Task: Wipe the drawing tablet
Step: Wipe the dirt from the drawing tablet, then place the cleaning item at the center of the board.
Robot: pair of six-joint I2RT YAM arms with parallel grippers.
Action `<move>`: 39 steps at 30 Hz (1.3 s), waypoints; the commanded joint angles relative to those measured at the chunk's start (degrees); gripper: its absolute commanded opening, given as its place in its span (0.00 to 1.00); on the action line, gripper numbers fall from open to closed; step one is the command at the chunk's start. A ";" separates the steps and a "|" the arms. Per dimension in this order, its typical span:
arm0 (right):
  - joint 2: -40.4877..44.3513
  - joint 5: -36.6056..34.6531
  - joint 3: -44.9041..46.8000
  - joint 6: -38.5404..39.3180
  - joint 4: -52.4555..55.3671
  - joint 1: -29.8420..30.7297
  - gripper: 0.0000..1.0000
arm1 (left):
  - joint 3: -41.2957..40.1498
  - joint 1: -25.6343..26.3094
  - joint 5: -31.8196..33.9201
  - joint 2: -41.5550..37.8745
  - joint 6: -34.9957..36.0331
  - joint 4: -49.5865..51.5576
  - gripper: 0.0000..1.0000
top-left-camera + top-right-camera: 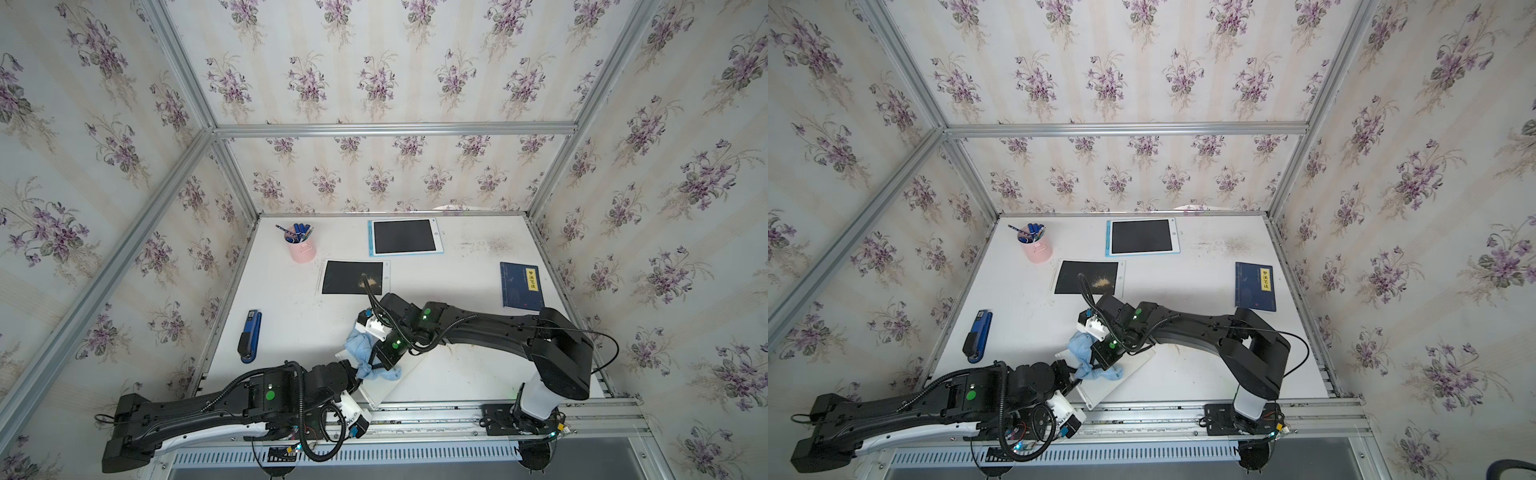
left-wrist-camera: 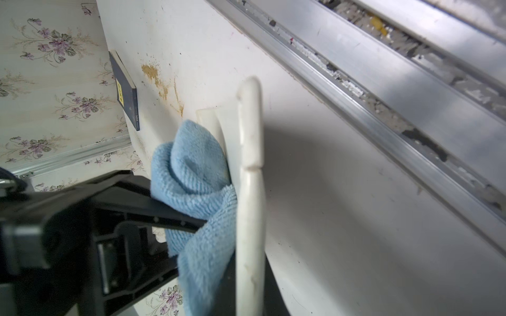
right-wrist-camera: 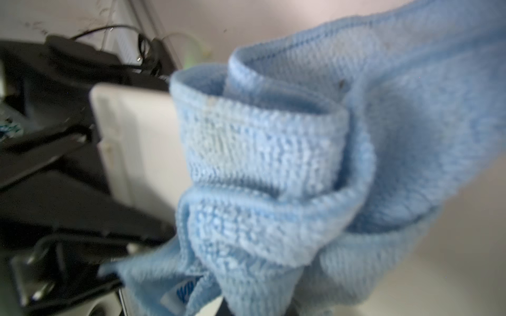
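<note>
Cloth [image 1: 360, 343] pinched in right gripper [image 1: 380, 366], bunched on tablet [image 1: 397, 388]; left gripper [image 1: 356, 376] clamps tablet edge. Best: hold tablet steady, flatten cloth, sweep its full face.

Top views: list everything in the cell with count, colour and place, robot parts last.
white drawing tablet: 1, white, near edge, tilted
light blue microfibre cloth: 1, light blue, against that tablet
blue-framed dark-screen tablet: 1, blue and black, far centre
white-framed black pad: 1, mid-table, tan powder on it
pink pen cup: 1, pink, far left, holding blue pens
blue-and-black stapler: 1, left side
dark blue book: 1, right side
white table: 1, under everything
left gripper: 1, black, shut on the white drawing tablet
right gripper: 1, black, shut on the cloth
</note>
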State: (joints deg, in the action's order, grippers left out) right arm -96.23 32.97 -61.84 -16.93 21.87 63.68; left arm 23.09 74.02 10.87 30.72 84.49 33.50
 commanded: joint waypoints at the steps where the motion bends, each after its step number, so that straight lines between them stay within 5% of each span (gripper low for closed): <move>1: 1.45 9.01 5.00 -0.67 0.57 0.92 0.00 | 0.28 -0.10 2.49 -0.20 3.05 -6.25 0.00; 6: -0.56 4.56 12.52 -4.08 -1.34 -5.30 0.00 | 0.24 -0.01 2.53 -0.31 3.14 -6.16 0.00; 15: 0.23 -10.86 17.97 -10.25 -0.98 -31.20 0.00 | 0.37 0.26 3.14 -1.36 3.14 -5.92 0.00; 23: 11.97 -20.16 8.42 -9.35 6.15 -32.04 0.00 | 1.54 0.34 6.00 -1.60 -1.22 -9.70 0.00; 28: 20.19 -24.66 2.54 -11.15 7.78 -34.56 0.00 | 10.04 0.29 7.07 1.48 -16.35 -11.29 0.00; 30: 22.03 -28.22 0.59 -11.22 9.08 -34.76 0.00 | 15.36 0.07 9.37 4.74 -28.64 -12.88 0.00; 33: 23.59 -35.32 -1.52 -10.43 11.91 -34.94 0.00 | 30.96 -3.30 12.99 13.89 -51.17 -2.34 0.00; 36: 24.64 -40.86 -1.64 -10.14 13.95 -35.03 0.00 | 44.18 -13.52 -2.63 21.39 -68.13 9.42 0.00; 39: 25.32 -43.55 -1.37 -10.51 15.36 -35.18 0.00 | 49.78 -25.84 -25.31 25.66 -79.43 13.29 0.00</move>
State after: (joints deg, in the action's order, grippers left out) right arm -71.59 -4.16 -63.16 -27.18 34.28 28.51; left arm 70.11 54.19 6.22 54.13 25.23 37.87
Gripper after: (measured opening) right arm 0.081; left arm 0.102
